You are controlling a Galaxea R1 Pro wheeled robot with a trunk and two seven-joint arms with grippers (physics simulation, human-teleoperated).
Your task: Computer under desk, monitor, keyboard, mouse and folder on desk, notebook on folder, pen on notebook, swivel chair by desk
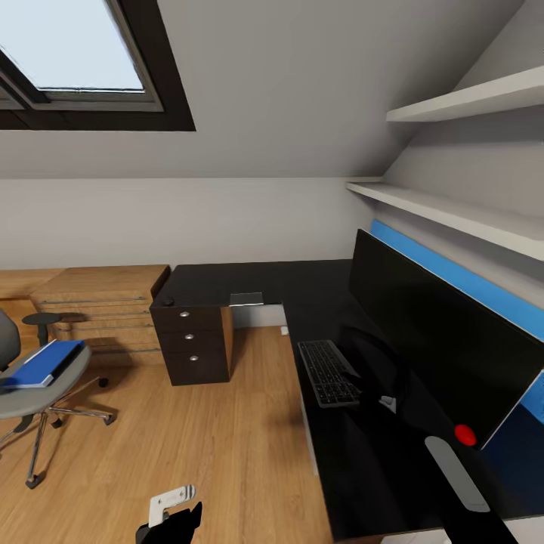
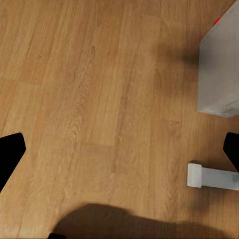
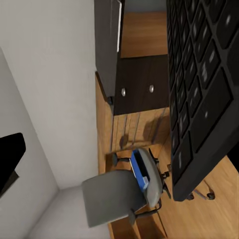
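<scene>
The black desk [image 1: 227, 279] runs along the back wall and down the right side. On its right arm the wide black monitor [image 1: 438, 340] stands, with the slim black keyboard [image 1: 329, 372] tilted up in front of it. My right gripper [image 1: 381, 397] hovers open over the desktop at the keyboard's near end; its wrist view shows the keyboard [image 3: 199, 94] very close beside the spread fingers [image 3: 10, 162]. At far left the grey swivel chair [image 1: 30, 393] carries the blue folder [image 1: 41, 363]. My left gripper [image 1: 177, 514] hangs open and empty, low over the wooden floor [image 2: 99, 99].
A black three-drawer unit [image 1: 193, 344] stands under the desk corner, with a light wooden shelf unit [image 1: 106, 302] beside it. The desk's white foot [image 2: 211, 177] and a pale grey box [image 2: 219, 69] with a red spot rest on the floor. Wall shelves [image 1: 453, 204] hang above the monitor.
</scene>
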